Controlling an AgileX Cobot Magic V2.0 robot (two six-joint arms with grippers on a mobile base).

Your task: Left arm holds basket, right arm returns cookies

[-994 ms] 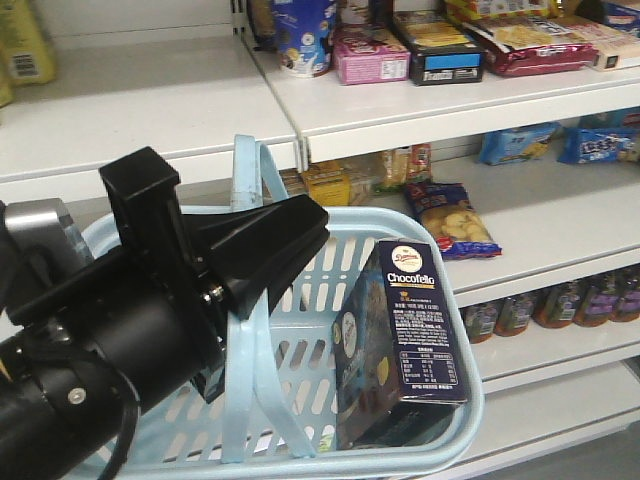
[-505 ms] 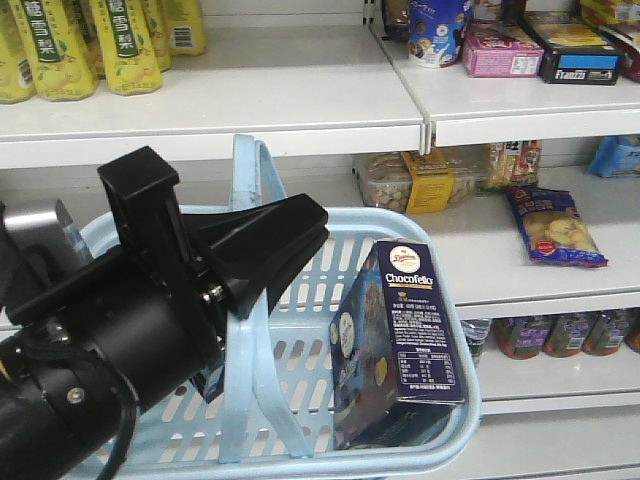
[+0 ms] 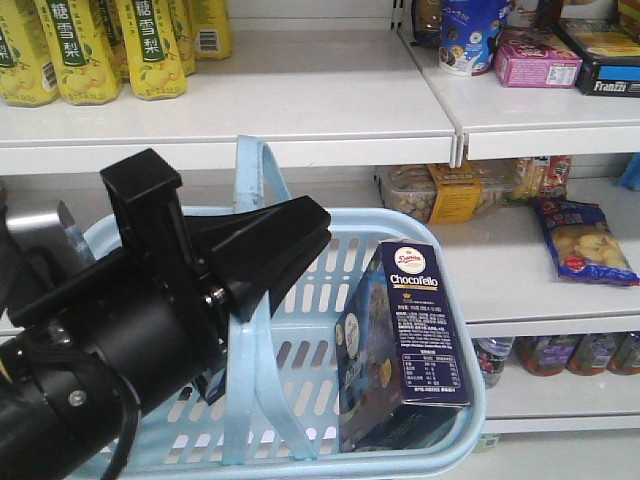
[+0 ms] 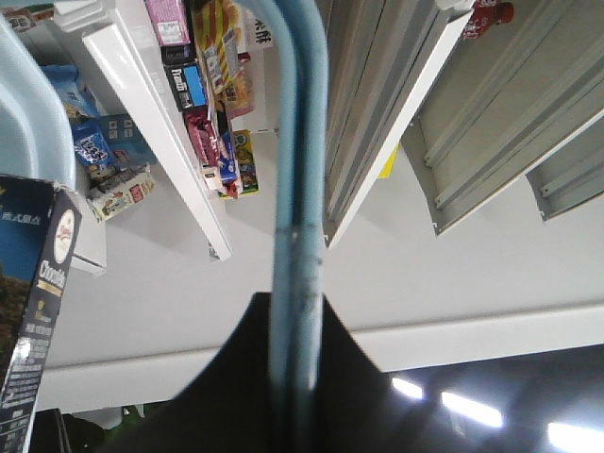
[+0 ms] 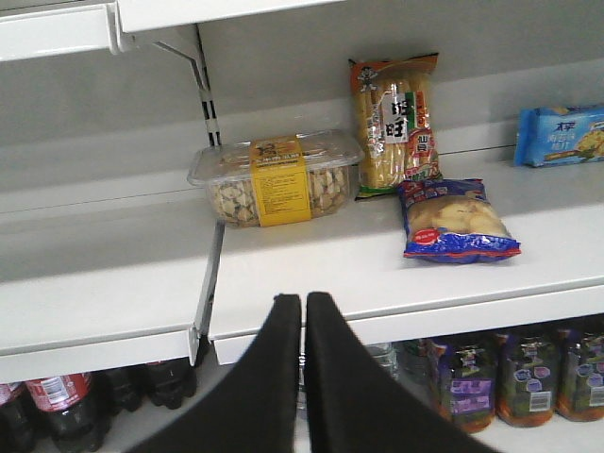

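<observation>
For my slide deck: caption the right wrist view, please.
Right gripper, shut and empty, faces a shelf holding a clear tub and blue snack bag.

A pale blue slotted basket [image 3: 322,278], a navy cookies box [image 3: 415,345] with white print, a black left arm [image 3: 110,350], yellow bottles [image 3: 75,45], white shelves [image 3: 300,100].

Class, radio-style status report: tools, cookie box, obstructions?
Left tool shut on light blue plastic basket's handle. Right tool shut, empty. Tall navy cardboard Chocofello box leaning in basket; nothing on top.
</observation>
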